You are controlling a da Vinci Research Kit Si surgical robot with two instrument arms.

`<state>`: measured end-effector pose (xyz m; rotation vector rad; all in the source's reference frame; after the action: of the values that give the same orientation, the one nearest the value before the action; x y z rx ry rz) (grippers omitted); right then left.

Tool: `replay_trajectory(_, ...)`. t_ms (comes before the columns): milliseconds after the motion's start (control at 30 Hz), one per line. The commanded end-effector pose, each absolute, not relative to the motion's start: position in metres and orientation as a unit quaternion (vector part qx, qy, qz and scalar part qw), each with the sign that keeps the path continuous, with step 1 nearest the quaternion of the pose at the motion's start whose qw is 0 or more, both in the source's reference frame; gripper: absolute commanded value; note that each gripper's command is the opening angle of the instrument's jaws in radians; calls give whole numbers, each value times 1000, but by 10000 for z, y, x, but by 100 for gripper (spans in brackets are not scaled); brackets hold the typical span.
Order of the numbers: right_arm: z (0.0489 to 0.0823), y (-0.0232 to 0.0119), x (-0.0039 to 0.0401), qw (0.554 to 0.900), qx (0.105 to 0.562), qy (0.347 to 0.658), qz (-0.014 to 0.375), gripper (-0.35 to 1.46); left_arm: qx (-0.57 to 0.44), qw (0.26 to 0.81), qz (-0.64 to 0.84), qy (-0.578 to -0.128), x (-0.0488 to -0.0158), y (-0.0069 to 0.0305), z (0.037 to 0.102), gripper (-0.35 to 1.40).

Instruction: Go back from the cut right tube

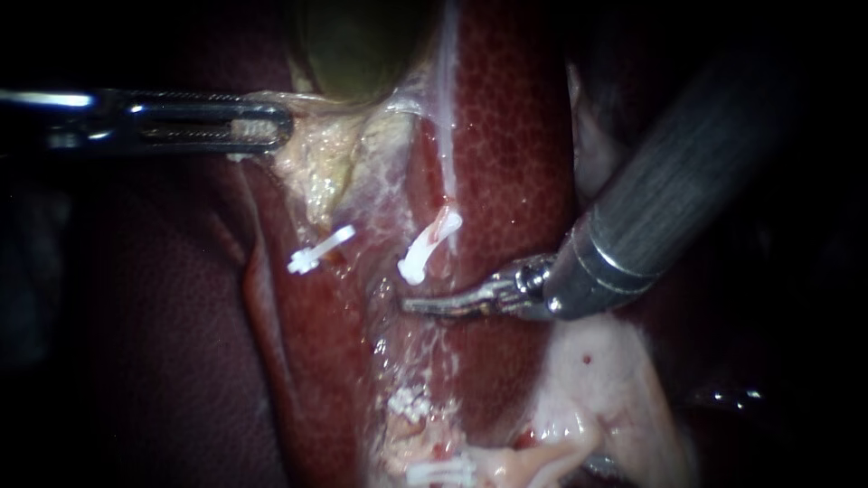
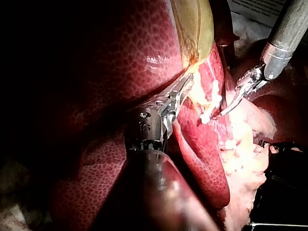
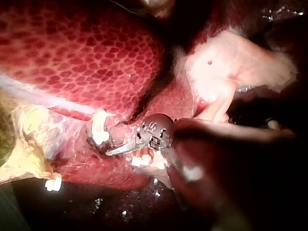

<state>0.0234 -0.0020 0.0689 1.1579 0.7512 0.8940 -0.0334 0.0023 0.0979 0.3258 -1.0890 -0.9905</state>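
- This is a surgical practice bench, a lab setting: the liver [image 1: 515, 136] and gallbladder [image 1: 362, 45] lie loose under a narrow light, with darkness around them.
- Two slender metal tools on long shafts, the left instrument [image 1: 271, 126] and the right instrument [image 1: 420, 305], work at the tissue.
- Small white clips [image 1: 429, 244] sit on it.
- Beyond the right instrument in the left wrist view lies what may be a printed sheet [image 2: 255, 9].

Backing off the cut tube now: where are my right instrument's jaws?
Endoscope view, near centre: the right instrument has its shut jaws just below the right-hand white clip, apart from it.
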Motion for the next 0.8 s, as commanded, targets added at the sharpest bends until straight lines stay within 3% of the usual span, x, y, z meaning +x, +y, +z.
replay_trajectory(33,689,-22,234,681,516,335,397,-35,148,729,-450,-494,-334,23,979,-13)
replay_trajectory(667,704,-28,240,682,514,334,398,-35,148,729,-450,-494,-334,23,980,-13)
replay_trajectory(700,707,-30,240,683,514,334,398,-11,148,729,-450,-494,-334,23,980,-13)
replay_trajectory(767,711,-34,241,683,513,333,399,59,148,729,-450,-494,-334,23,980,-13)
replay_trajectory(800,713,-36,241,689,508,341,388,83,148,729,-450,-494,-334,23,980,-13)
